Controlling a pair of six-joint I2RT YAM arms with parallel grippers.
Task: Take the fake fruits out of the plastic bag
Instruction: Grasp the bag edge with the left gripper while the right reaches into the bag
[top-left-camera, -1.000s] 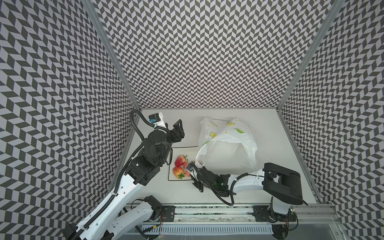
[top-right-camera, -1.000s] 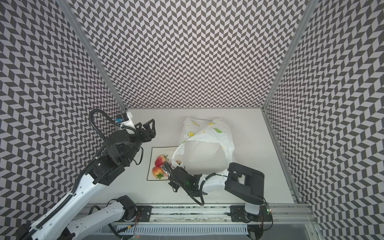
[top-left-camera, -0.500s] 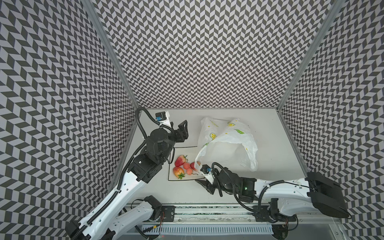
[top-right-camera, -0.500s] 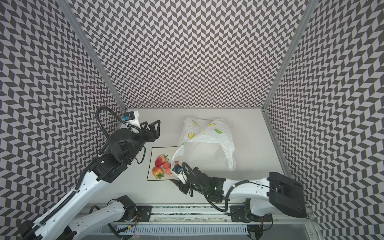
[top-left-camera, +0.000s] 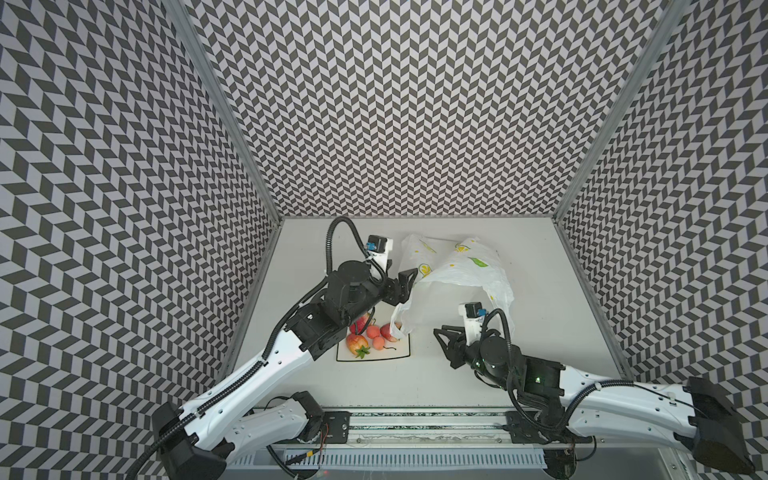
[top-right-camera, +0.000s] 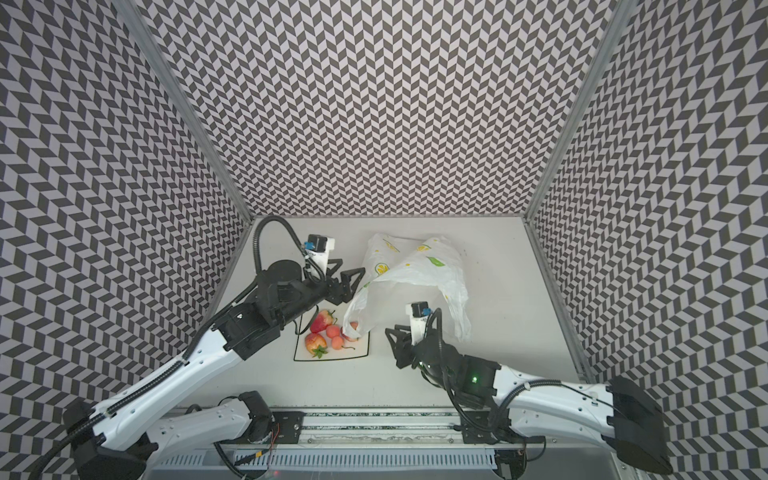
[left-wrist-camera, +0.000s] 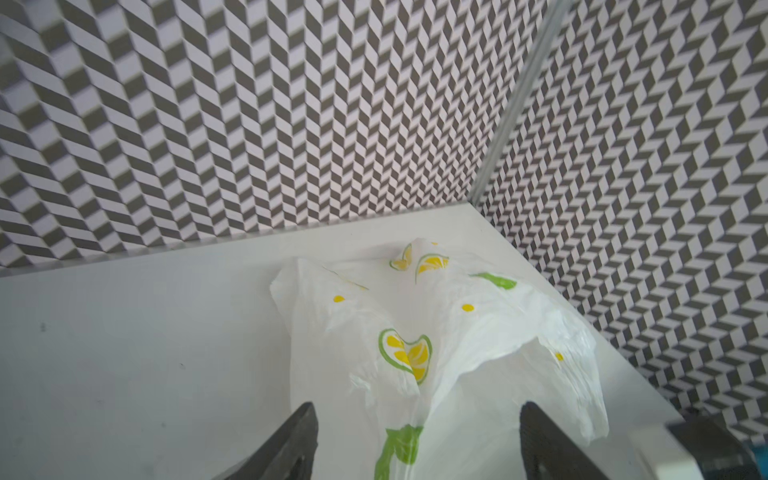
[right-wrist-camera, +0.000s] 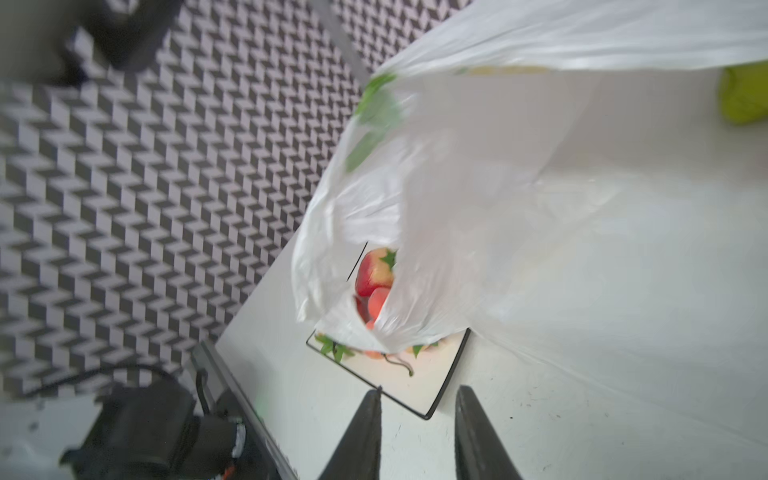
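Pulling back from the plate (top-left-camera: 401, 357), the right gripper (top-left-camera: 441, 345) now sits just a little apart from it. Two orange-pink balls (top-left-camera: 373, 331) and a third strawberry (top-left-camera: 388, 331) lie on the plate, where only two strawberries showed a second ago. Meanwhile the left gripper (top-left-camera: 409, 286) has come across to the plastic bag (top-left-camera: 465, 266). On the right gripper the fingers (right-wrist-camera: 370, 419) stand a little apart with nothing between them. Just ahead of their tips lies the plate's near corner, and beyond it the bag's hanging edge drapes over the fake fruits (top-right-camera: 316, 343). A blurred green piece (right-wrist-camera: 744, 97) lies deeper inside the bag. On the left gripper the fingers (left-wrist-camera: 305, 424) are spread wide, with bag film running between them; whether either one touches it I cannot tell.
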